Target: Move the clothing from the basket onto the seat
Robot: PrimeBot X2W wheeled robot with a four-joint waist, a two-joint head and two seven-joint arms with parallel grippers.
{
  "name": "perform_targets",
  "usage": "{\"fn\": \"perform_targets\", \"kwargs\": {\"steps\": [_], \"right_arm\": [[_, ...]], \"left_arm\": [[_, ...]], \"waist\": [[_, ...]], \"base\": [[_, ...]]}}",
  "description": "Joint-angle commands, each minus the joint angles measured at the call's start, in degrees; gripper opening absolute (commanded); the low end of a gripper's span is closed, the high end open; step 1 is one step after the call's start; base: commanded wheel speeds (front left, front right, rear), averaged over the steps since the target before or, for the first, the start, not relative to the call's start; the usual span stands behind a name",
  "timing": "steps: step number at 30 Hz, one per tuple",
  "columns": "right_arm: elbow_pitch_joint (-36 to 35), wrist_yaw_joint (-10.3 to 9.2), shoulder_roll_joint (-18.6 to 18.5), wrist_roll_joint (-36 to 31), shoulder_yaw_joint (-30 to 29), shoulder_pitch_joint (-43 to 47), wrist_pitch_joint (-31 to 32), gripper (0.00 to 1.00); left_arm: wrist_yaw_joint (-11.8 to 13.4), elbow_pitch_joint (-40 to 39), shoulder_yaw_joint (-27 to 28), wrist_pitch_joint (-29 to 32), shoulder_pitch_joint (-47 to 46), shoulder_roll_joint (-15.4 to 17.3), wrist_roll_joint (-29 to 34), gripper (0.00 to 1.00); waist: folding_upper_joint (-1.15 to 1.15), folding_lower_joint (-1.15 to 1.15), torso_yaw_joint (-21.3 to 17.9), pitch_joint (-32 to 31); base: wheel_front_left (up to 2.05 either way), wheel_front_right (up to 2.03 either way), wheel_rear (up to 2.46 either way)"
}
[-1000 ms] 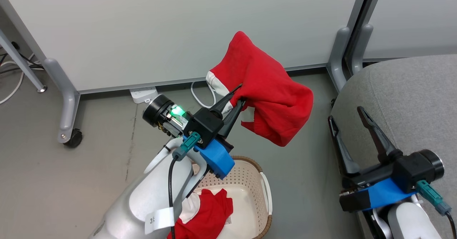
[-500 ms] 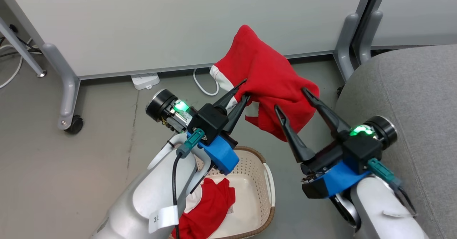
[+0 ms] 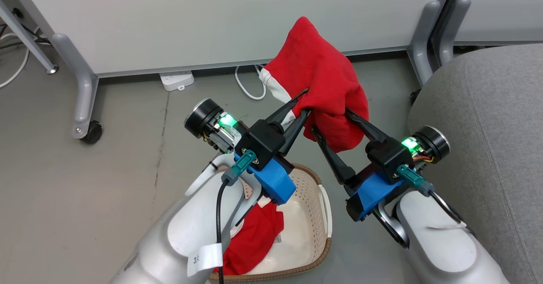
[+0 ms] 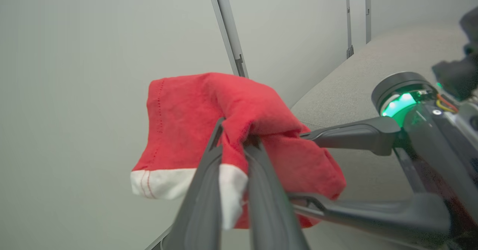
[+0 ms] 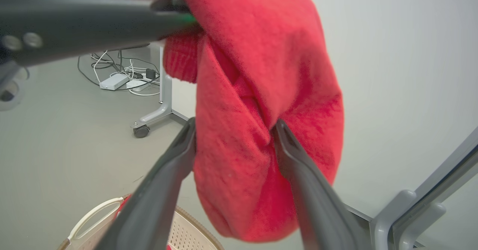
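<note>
A red garment with white trim (image 3: 322, 76) hangs in the air above the floor, and my left gripper (image 3: 303, 102) is shut on a fold of it. In the left wrist view the two fingers pinch the cloth (image 4: 186, 111) at the left gripper (image 4: 236, 138). My right gripper (image 3: 331, 120) stands open, one finger on each side of the hanging lower part; the right wrist view shows the red fabric (image 5: 257, 93) between the spread fingers of the right gripper (image 5: 234, 130). A second red garment (image 3: 254, 241) lies in the basket (image 3: 309, 199), partly behind my left forearm. The grey seat (image 3: 488, 127) is at the right.
White partition panels stand behind on grey legs (image 3: 87, 97), with a caster (image 3: 91, 133) and a second leg (image 3: 424, 42) by the seat's corner. A white power strip (image 3: 177, 80) and a cable (image 3: 246, 88) lie on the grey floor at the panel's foot.
My right gripper has swung left from the seat's edge to the hanging garment, and its open fingers now straddle it. The left gripper still holds the garment. The camera has shifted.
</note>
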Motion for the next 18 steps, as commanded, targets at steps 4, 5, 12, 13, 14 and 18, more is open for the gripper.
{"fn": "perform_targets", "kwargs": {"steps": [4, 5, 12, 13, 14, 18], "right_arm": [[1.66, 0.01, 1.82, -1.71, -0.98, -2.35, -0.20, 1.00], [2.27, 0.01, 2.15, -1.99, -1.49, -2.42, -0.20, 1.00], [4.60, 0.01, 3.53, -2.90, -1.79, -3.36, -0.20, 0.00], [4.63, 0.01, 3.57, -2.88, -1.83, -3.41, -0.20, 0.00], [4.68, 0.01, 3.59, -2.85, -1.84, -3.42, -0.20, 0.00], [4.85, 0.01, 3.40, -2.49, -1.87, -3.49, -0.19, 0.00]], "left_arm": [[-0.22, 0.21, -0.05, -0.30, -1.09, -0.47, -0.01, 0.00], [-0.24, 0.24, -0.11, -0.30, -1.10, -0.52, 0.00, 0.00], [-0.38, 0.52, -0.20, -0.30, -1.51, -0.85, -0.18, 0.00], [-0.39, 0.53, -0.14, -0.30, -1.50, -0.88, -0.19, 0.00], [-0.40, 0.53, -0.05, -0.30, -1.52, -0.90, -0.20, 0.00], [-0.40, 0.53, 0.18, -0.30, -1.45, -0.95, -0.03, 0.00]], "waist": [[0.00, 0.00, 0.18, 0.48], [0.00, 0.00, 0.20, 0.52], [0.00, 0.00, 0.40, 0.64], [0.00, 0.00, 0.41, 0.68], [0.00, 0.00, 0.42, 0.74], [0.00, 0.00, 0.34, 0.92]], "base": [[0.00, 0.00, 0.00], [0.00, 0.00, 0.00], [0.00, 0.00, 0.00], [0.00, 0.00, 0.00], [0.00, 0.00, 0.00], [0.00, 0.00, 0.00]]}}
